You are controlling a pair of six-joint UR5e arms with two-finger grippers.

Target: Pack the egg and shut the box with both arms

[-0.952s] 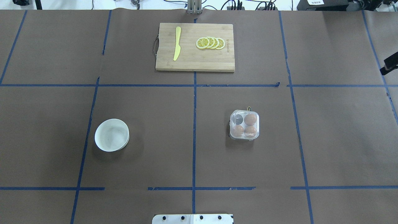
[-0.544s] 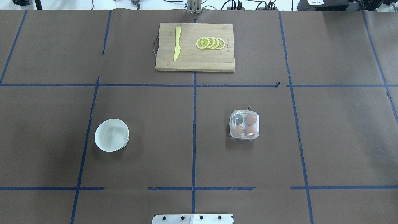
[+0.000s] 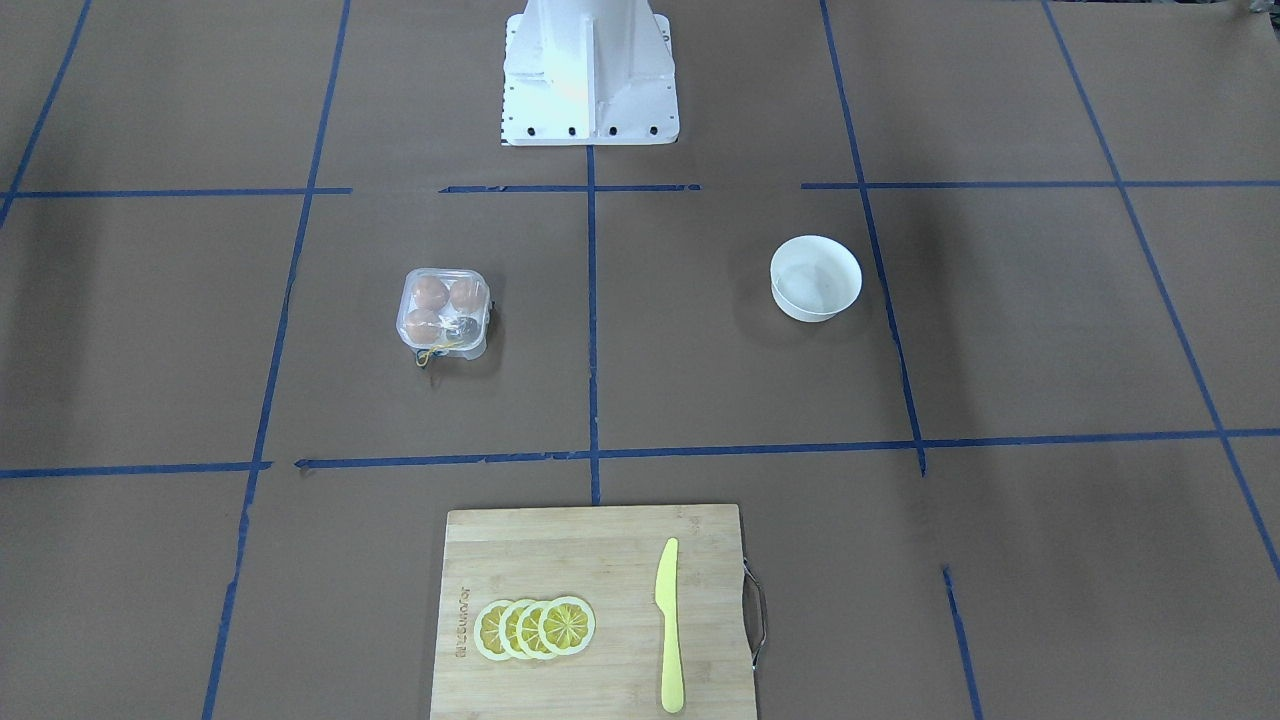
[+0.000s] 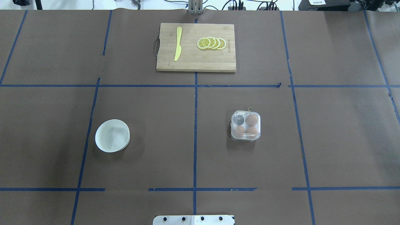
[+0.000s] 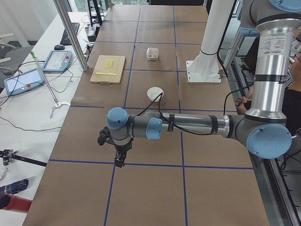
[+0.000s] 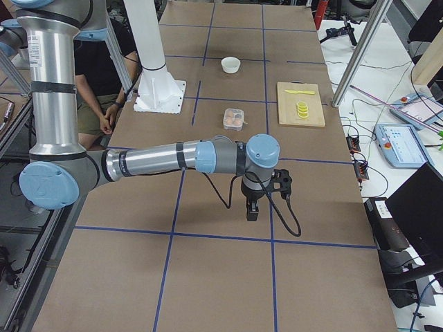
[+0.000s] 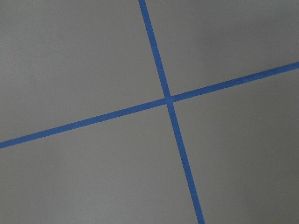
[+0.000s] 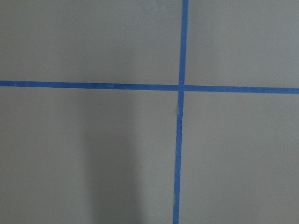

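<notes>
The clear four-cell box [image 4: 245,125] sits right of the table's centre with its lid down over the cells. Three orange-brown eggs lie inside, one of them at the far right cell [image 4: 251,119]; the far left cell looks dark and has no egg. Yellow string [image 3: 432,352] hangs at its far side. The box also shows in the front view [image 3: 443,310]. My left gripper [image 5: 120,161] and right gripper [image 6: 252,211] hang well above the table, away from the box. They show only in the side views, so I cannot tell whether they are open or shut.
A white bowl [image 4: 112,135] stands on the left half. A wooden cutting board [image 4: 196,62] at the far middle carries a yellow knife [image 4: 178,43] and lemon slices [image 4: 211,43]. The white robot base [image 3: 588,70] is at the near edge. Both wrist views show only brown table and blue tape.
A black part of the right arm at the overhead view's right edge one second ago has moved out of that view. The box, eggs and bowl have not moved.
</notes>
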